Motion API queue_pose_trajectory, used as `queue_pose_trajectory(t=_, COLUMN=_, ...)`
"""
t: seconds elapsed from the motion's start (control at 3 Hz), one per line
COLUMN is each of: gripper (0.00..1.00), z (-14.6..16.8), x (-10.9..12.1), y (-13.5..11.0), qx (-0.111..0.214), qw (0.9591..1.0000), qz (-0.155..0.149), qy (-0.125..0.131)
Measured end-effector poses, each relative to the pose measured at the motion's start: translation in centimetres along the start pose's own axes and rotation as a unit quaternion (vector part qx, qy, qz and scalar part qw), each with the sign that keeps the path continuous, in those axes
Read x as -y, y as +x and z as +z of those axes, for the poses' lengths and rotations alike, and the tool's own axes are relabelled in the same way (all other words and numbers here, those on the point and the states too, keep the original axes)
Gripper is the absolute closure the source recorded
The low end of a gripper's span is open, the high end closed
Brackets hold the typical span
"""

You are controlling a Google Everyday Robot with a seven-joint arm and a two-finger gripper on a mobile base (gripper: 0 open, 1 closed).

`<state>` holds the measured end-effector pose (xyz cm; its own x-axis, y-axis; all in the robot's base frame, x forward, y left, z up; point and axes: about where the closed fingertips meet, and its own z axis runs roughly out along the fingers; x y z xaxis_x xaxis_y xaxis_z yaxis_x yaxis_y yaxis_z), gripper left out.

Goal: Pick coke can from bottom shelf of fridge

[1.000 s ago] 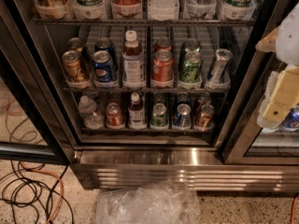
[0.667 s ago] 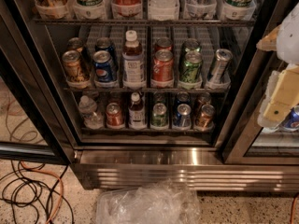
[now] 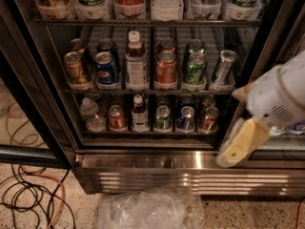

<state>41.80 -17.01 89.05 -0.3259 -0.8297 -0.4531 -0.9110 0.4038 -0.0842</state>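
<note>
The fridge (image 3: 190,175) stands open in front of me. On its bottom shelf (image 3: 147,133) the red coke can (image 3: 116,117) stands upright, second from the left, between a clear water bottle (image 3: 90,113) and a small dark bottle (image 3: 139,112). Further right on that rack are a green can (image 3: 163,117), a blue can (image 3: 186,118) and an orange-brown can (image 3: 208,118). My gripper (image 3: 245,140), white and yellowish, hangs at the right edge of the fridge opening at bottom-shelf height, well to the right of the coke can and touching nothing.
The rack above holds an orange-brown can (image 3: 76,69), a Pepsi can (image 3: 106,68), a bottle (image 3: 136,61), a red can (image 3: 166,67), a green can (image 3: 195,68) and a silver can (image 3: 223,68). A crumpled clear plastic bag (image 3: 147,209) and cables (image 3: 28,199) lie on the floor.
My gripper has moved down and to the left, from the far right edge toward the fridge opening. The cans and bottles have not moved.
</note>
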Motion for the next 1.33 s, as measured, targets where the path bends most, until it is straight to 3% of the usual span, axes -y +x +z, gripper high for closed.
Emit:
queue_pose_trajectory(t=0.33, gripper=0.0, z=8.3, x=-3.6, y=-2.0, qx=0.077, qw=0.9932, qz=0.037, qy=-0.078)
queue_pose_trajectory(t=0.67, gripper=0.0, z=9.1, x=-4.5, y=-3.4, qx=0.102, qw=0.9889, qz=0.052, qy=-0.095)
queue_pose_trajectory(t=1.0, gripper=0.0, z=9.0, x=-4.5, y=-3.3, qx=0.101, qw=0.989, qz=0.052, qy=-0.094)
queue_pose_trajectory(t=1.33, gripper=0.0, z=10.9, x=-5.2, y=-3.0, qx=0.125, qw=0.9856, qz=0.075, qy=-0.086)
